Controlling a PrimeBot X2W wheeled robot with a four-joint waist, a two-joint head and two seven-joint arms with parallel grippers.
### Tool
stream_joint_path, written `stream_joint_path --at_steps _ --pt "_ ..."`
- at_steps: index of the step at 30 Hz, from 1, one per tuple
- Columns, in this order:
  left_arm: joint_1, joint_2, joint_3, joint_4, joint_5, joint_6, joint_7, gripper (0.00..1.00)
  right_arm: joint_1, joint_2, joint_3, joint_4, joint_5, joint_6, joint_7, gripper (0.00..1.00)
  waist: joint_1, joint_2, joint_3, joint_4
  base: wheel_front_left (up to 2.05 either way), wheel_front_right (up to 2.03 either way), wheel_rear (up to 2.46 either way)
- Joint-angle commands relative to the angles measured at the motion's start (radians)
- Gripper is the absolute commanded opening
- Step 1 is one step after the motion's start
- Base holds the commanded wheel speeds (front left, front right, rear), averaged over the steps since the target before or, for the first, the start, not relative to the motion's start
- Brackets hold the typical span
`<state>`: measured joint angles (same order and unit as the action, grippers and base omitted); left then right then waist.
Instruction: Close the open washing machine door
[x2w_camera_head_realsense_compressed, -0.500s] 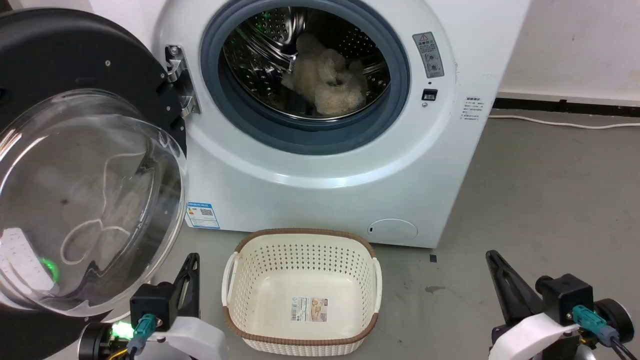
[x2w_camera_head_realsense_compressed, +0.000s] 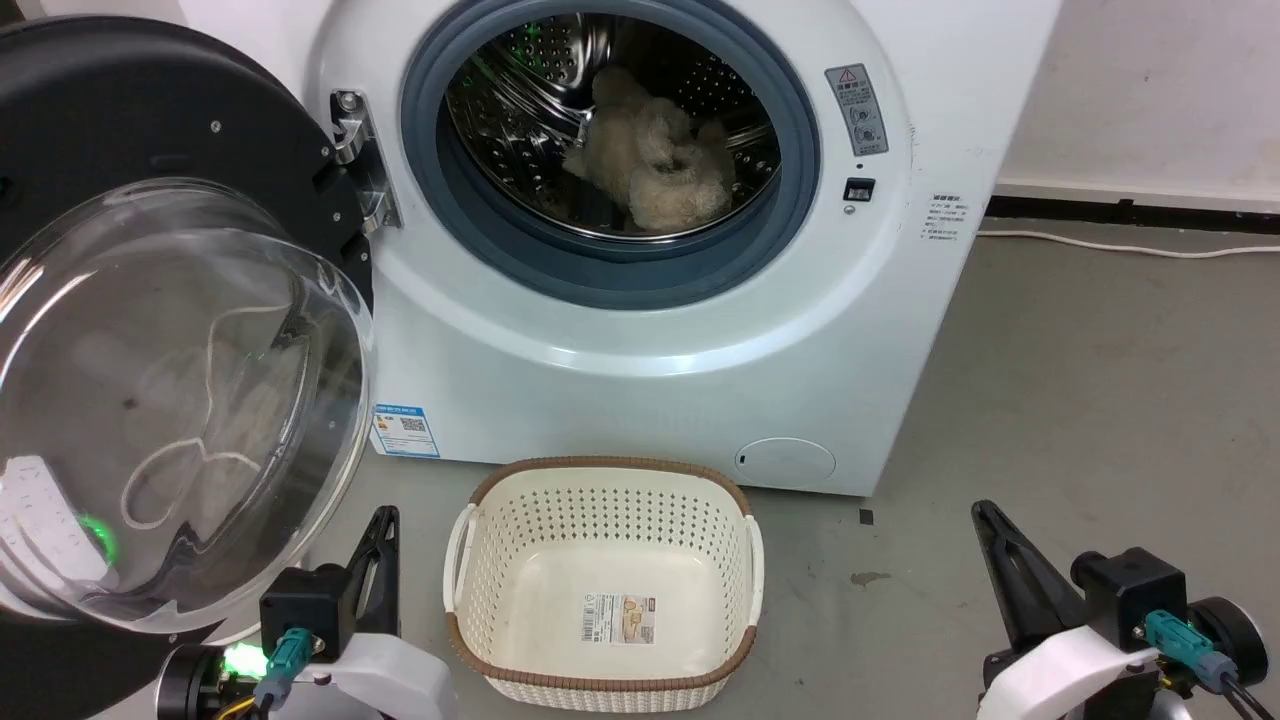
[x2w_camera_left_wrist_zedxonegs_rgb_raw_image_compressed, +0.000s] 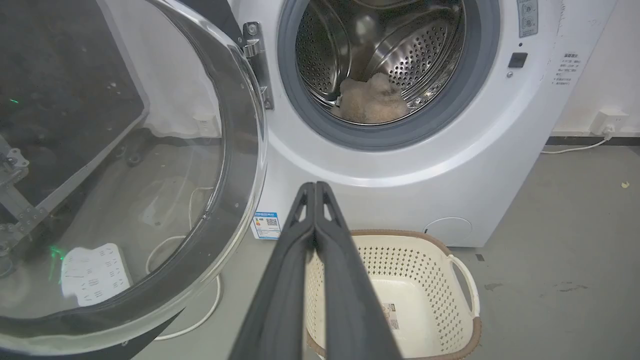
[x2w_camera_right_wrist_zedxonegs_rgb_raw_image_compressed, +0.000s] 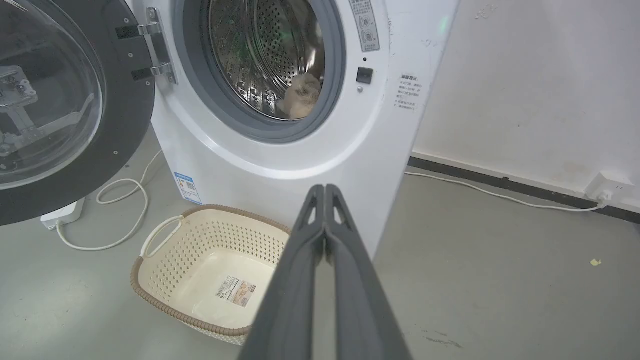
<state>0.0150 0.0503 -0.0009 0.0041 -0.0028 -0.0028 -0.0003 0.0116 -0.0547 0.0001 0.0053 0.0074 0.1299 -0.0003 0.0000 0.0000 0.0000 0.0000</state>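
One washing machine door (x2w_camera_head_realsense_compressed: 170, 350) is hanging wide open at the white machine's (x2w_camera_head_realsense_compressed: 620, 400) left, clear of one drum (x2w_camera_head_realsense_compressed: 510, 110) holding one fluffy bundle (x2w_camera_head_realsense_compressed: 655, 165). One basket (x2w_camera_head_realsense_compressed: 610, 466) is sitting in front. The left gripper (x2w_camera_left_wrist_zedxonegs_rgb_raw_image_compressed: 315, 190) and right gripper (x2w_camera_right_wrist_zedxonegs_rgb_raw_image_compressed: 325, 192) are hanging low, fingers pressed together, empty. Nothing is differing from the earlier frame.

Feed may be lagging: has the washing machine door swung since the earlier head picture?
No. The washing machine door stays wide open, its rim meeting the blue label at the same spot.
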Motion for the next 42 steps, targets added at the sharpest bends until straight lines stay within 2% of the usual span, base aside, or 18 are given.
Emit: stream_joint_path --at_steps 1,11,12,32,39,41,42 --pt "-0.015 0.0 0.001 -0.004 0.003 0.003 0.0 0.0 -0.012 0.005 0.0 -0.005 -0.007 0.001 0.0 0.0 0.0 0.0 0.0 0.0 0.0 0.0 0.0" --pt "-0.015 0.0 0.001 -0.004 0.003 0.003 0.0 0.0 -0.012 0.005 0.0 -0.005 -0.007 0.001 0.0 0.0 0.0 0.0 0.0 0.0 0.0 0.0 0.0" --pt "0.0 0.0 0.001 0.0 0.0 0.0 0.0 1.0 0.0 0.0 0.0 0.0 -0.001 0.0 0.0 1.0 0.0 0.0 0.0 0.0 0.0 0.0 0.0" --pt "0.0 0.006 -0.022 0.01 -0.002 0.002 -0.04 1.0 0.022 -0.006 -0.003 0.0 0.012 0.0 -0.04 1.0 0.0 0.0 -0.007 0.033 0.0 0.0 0.0" --pt "-0.001 0.009 -0.034 0.012 -0.002 0.001 -0.057 1.0 0.036 -0.007 -0.002 -0.003 0.016 0.0 -0.057 1.0 0.0 0.0 -0.019 0.087 0.0 0.0 0.0" --pt "-0.001 0.011 -0.042 0.007 -0.001 0.007 -0.072 1.0 0.029 -0.013 0.018 -0.002 0.019 0.0 -0.072 1.0 0.0 0.0 -0.016 0.132 0.0 0.0 0.0" --pt "-0.001 0.011 -0.042 0.007 -0.001 0.007 -0.072 1.0 0.029 -0.013 0.018 -0.002 0.019 0.0 -0.072 1.0 0.0 0.0 -0.016 0.132 0.0 0.0 0.0"
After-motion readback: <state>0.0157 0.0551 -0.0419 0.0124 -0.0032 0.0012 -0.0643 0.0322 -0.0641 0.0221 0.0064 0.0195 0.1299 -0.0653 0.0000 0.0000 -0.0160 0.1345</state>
